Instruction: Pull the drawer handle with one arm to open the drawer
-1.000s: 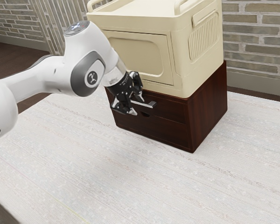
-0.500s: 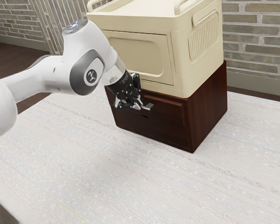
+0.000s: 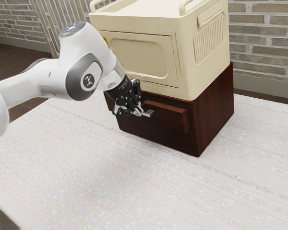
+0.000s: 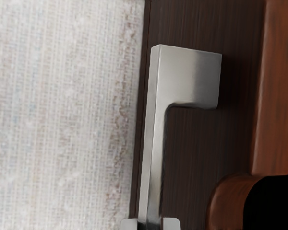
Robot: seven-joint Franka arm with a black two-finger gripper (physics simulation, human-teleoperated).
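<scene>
Snugly, the nearly closed gripper [image 3: 141,113] is pinching the handle [image 4: 191,79]; the exterior view is also showing the drawer [image 3: 169,112] slightly out, facing away from the counter's [image 3: 264,108] far edge.

Arm [image 3: 31,85] cropped, handle [image 4: 154,153] (partly) hidden

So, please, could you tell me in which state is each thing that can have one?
Gripper, shut on the handle
Handle, held
Upper drawer, partly open
Cream cabinet's front panel, shut
</scene>
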